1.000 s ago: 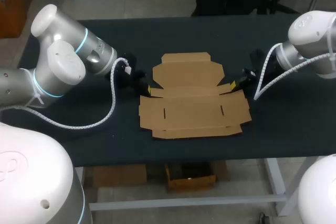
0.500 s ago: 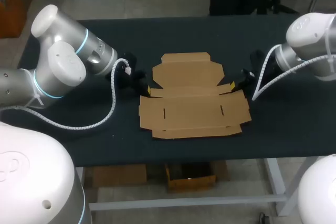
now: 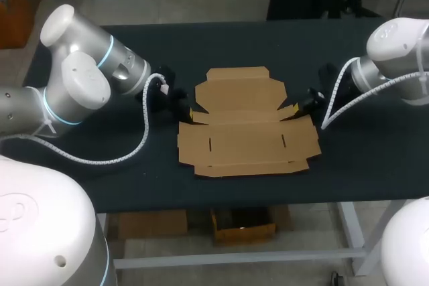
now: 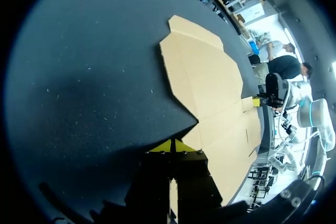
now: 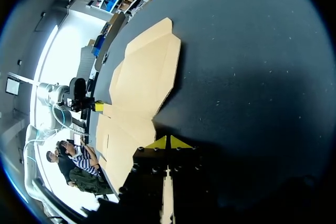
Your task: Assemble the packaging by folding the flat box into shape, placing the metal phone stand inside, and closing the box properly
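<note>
Cardboard flat box (image 3: pixel 244 132) lies unfolded on the counter (image 3: pixel 362 159), seemingly light and bendy, best taken at its sides, where my left tool (image 3: pixel 192 116) and right tool (image 3: pixel 295 112) rest, both clenched empty.

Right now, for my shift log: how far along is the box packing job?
Nothing looks done: the box lies flat and unfolded on the table. In hand: the left gripper and right gripper sit at its side notches, tips together. Left: folding, loading the phone stand (not in view), closing.
</note>
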Tool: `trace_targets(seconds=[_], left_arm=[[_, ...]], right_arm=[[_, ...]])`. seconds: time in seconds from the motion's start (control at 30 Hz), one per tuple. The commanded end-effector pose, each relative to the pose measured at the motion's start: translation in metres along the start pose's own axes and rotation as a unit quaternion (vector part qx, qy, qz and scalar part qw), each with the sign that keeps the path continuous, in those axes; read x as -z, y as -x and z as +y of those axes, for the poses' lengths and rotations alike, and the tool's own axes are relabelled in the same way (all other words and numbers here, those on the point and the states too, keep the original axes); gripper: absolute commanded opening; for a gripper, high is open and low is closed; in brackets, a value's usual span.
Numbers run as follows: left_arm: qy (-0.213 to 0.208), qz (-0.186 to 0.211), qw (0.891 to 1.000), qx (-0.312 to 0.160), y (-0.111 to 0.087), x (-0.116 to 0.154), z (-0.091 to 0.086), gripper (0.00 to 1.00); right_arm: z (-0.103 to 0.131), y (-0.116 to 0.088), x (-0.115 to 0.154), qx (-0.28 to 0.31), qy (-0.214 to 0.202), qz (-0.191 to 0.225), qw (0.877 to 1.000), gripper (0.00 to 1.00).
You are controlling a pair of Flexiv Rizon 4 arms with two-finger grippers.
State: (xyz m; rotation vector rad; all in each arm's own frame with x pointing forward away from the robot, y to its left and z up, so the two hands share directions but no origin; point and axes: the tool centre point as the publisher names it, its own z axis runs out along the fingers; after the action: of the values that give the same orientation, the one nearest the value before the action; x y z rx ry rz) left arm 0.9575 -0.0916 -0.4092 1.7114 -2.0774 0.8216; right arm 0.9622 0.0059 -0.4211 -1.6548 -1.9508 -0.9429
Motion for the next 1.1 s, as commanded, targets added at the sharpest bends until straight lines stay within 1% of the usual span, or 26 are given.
trace_targets(seconds=[0.03,0.47,0.77,1.1], left_arm=[[0.000,-0.001,1.000,0.000,-0.0016,0.0012,0.0007,0.00],[-0.001,-0.003,1.000,0.001,-0.0037,0.0028,-0.0002,0.00],[-0.004,-0.015,1.000,0.003,-0.0060,0.0018,-0.0010,0.00],[-0.009,-0.037,0.999,0.001,-0.0115,-0.0001,-0.0010,0.00]], right_arm=[[-0.0012,-0.0002,0.0005,0.002,0.002,0.004,1.000,0.00],[-0.0022,-0.0007,-0.0013,-0.001,0.001,0.002,1.000,0.00],[-0.0017,-0.0018,-0.0029,-0.001,0.000,0.001,1.000,0.00],[-0.0020,-0.0057,-0.0036,-0.009,0.005,-0.014,1.000,0.00]])
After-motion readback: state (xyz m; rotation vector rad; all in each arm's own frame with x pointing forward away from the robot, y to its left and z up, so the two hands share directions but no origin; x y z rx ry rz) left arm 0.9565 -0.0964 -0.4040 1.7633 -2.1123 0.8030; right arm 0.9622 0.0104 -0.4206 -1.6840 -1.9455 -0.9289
